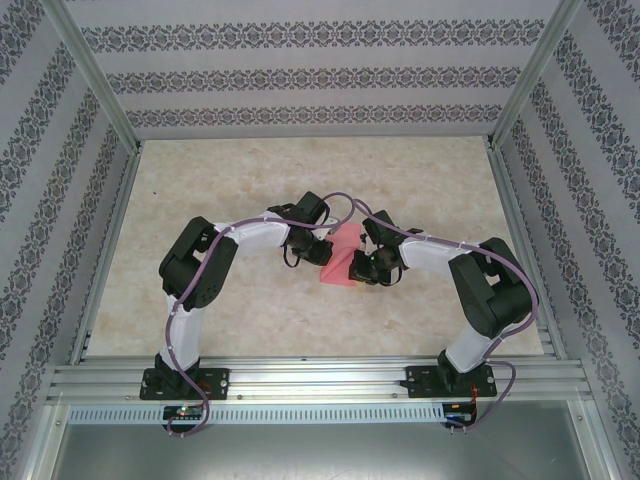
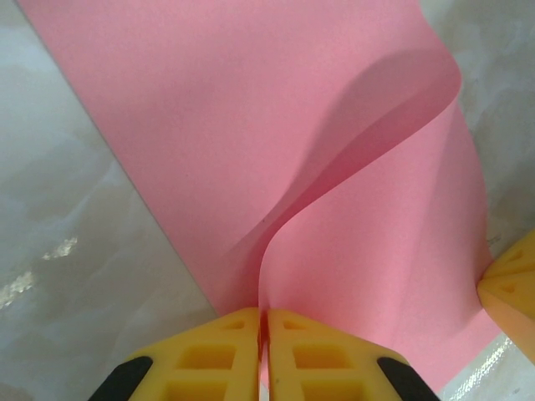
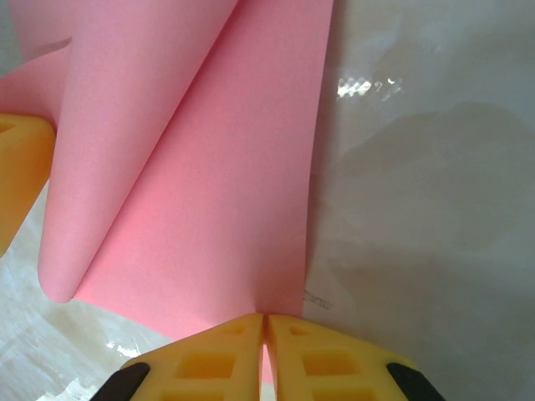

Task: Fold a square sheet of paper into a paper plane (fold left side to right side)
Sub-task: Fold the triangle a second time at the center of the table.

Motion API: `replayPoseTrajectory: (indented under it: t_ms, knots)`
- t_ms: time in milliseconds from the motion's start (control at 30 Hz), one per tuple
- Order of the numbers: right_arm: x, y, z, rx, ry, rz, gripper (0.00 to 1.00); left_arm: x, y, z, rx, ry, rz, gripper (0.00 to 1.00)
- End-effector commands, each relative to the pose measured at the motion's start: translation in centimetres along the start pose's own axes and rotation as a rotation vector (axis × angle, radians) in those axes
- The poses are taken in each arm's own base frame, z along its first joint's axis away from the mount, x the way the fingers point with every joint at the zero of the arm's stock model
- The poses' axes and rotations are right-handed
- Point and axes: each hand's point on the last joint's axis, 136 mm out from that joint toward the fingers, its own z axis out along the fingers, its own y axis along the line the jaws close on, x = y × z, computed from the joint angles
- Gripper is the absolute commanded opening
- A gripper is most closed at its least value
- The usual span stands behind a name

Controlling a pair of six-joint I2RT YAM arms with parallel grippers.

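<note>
Presently the square sheet of paper lies near the middle of the table, salmon-pink, plain, and not flat: in the left wrist view one portion of it rises and bows over in a smooth curve above the portion resting on the surface, and in the right wrist view that raised portion appears as a rounded, uncreased roll. The left gripper meets the sheet at its left side, its yellow jaws pressed together with a thin edge of the paper pinched between them. The right gripper meets the sheet at its right side, jaws likewise clamped together on the paper's near edge. Each gripper's yellow finger shows at the margin of the other's wrist view, touching or just beside the sheet; which cannot be determined. Around the sheet the table surface is pale beige with a marbled pattern and a glossy finish that throws small bright reflections. Purple cables loop just beyond the sheet. Well apart from the sheet on three sides stand walls with grey ornamental bands, framed by aluminium posts; on the near side of the sheet an aluminium rail carries both arm bases.
</note>
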Motion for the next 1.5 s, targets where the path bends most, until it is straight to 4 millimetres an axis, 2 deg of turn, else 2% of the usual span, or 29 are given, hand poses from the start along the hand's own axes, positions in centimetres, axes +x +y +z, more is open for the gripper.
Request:
replayPoseTrajectory:
  t_ms: [0,233,367,567,733,1133,1467]
  knots:
    - [1.1,-1.3,0.5,0.071,0.031,-0.015,0.13,-0.8,1.0,0.2,-0.027,-0.028,-0.004,0.12]
    - [-1.7,2.2,-3.0,-0.108,-0.109,-0.031,0.20,-0.5,1.2,0.3,-0.031,-0.024,-0.007,0.11]
    - [-2.9,3.8,-4.1,-0.212,-0.167,-0.016,0.21,-0.6,1.1,0.3,-0.028,-0.025,-0.006,0.10]
    - [-5.1,5.2,-3.8,-0.290,-0.230,0.049,0.19,-0.5,1.1,0.5,-0.026,-0.024,-0.007,0.10]
    - [-6.3,5.9,-2.8,-0.327,-0.236,0.086,0.17,-0.5,1.2,0.4,-0.027,-0.026,-0.007,0.10]
    - [-7.1,5.0,-0.6,-0.288,-0.216,0.111,0.16,-0.5,1.1,0.4,-0.028,-0.024,-0.009,0.09]
    - [-6.1,3.2,0.4,-0.198,-0.173,0.114,0.16,-0.5,1.3,0.3,-0.039,-0.025,-0.011,0.09]
